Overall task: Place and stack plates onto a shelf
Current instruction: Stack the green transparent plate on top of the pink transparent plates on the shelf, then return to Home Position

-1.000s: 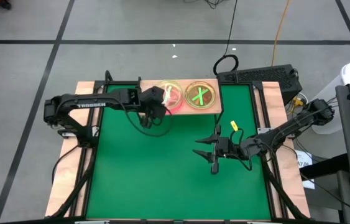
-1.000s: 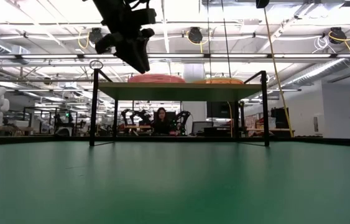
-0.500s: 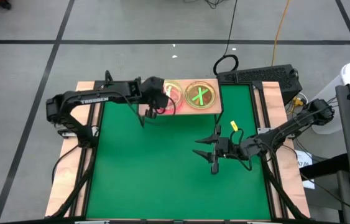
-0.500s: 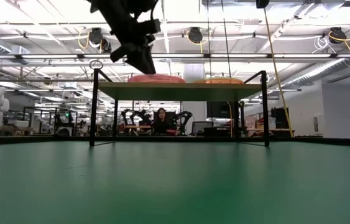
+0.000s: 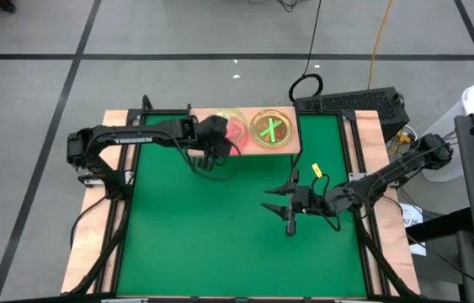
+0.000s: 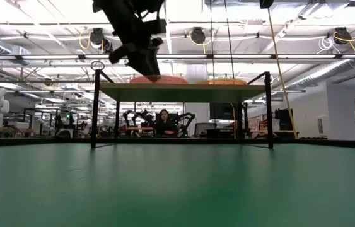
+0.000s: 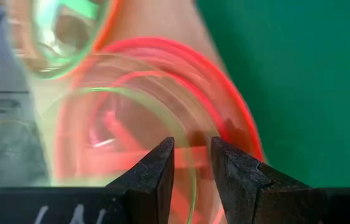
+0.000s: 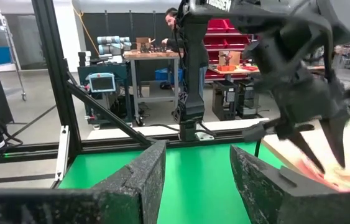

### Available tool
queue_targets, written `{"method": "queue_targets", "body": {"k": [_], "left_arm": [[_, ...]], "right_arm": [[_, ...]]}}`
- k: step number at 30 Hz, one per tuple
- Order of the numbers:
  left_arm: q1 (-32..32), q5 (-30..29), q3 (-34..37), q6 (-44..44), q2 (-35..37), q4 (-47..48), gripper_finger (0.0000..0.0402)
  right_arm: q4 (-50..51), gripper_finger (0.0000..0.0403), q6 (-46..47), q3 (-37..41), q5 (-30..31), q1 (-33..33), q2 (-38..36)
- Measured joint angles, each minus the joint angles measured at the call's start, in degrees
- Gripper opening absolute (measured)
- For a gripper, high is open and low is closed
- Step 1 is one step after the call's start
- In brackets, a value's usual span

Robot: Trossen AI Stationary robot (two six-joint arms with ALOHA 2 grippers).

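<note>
Green mat [image 5: 237,236] bare of plates. Pink plates [image 5: 235,130] and orange-green plates [image 5: 272,129] stacked on shelf [image 5: 295,148]. Left gripper [image 5: 213,152] at pink stack edge, fingers narrowly apart, holding translucent yellow-green plate by its rim; judged release step, next retreat. Right gripper [image 5: 280,204] open, idle mid-mat.

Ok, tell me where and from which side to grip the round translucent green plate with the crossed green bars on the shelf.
Grip the round translucent green plate by its thin raised rim, coming from above. It lies flat atop the right-hand stack on the light wooden shelf, so only the rim gives an edge to pinch. I would take the mat-facing rim: the pink stack with the left hand sits beside it, while the right hand waits over the mat.
</note>
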State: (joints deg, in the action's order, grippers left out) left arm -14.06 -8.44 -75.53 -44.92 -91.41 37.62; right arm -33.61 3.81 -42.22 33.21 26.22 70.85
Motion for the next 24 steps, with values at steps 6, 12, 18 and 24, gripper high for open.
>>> {"method": "queue_targets", "body": {"k": [6,12,18,24], "left_arm": [[0.1,-0.1,0.0,-0.9,-0.7,-1.5,0.0113],[0.7,-1.5,0.0,-4.0,3.4,-2.1,0.0113],[-1.0,-2.1,0.0,-3.0,8.3,-5.2,0.0113],[-2.7,-1.4,0.0,-1.8,8.2,-5.5,0.0113]], "right_arm": [[0.3,0.0161,0.2,0.0,0.0,0.0,0.0],[0.4,0.0161,0.0,0.0,0.0,0.0,0.0],[0.9,0.0161,0.0,0.0,0.0,0.0,0.0],[1.3,0.0161,0.3,0.0,0.0,0.0,0.0]]}}
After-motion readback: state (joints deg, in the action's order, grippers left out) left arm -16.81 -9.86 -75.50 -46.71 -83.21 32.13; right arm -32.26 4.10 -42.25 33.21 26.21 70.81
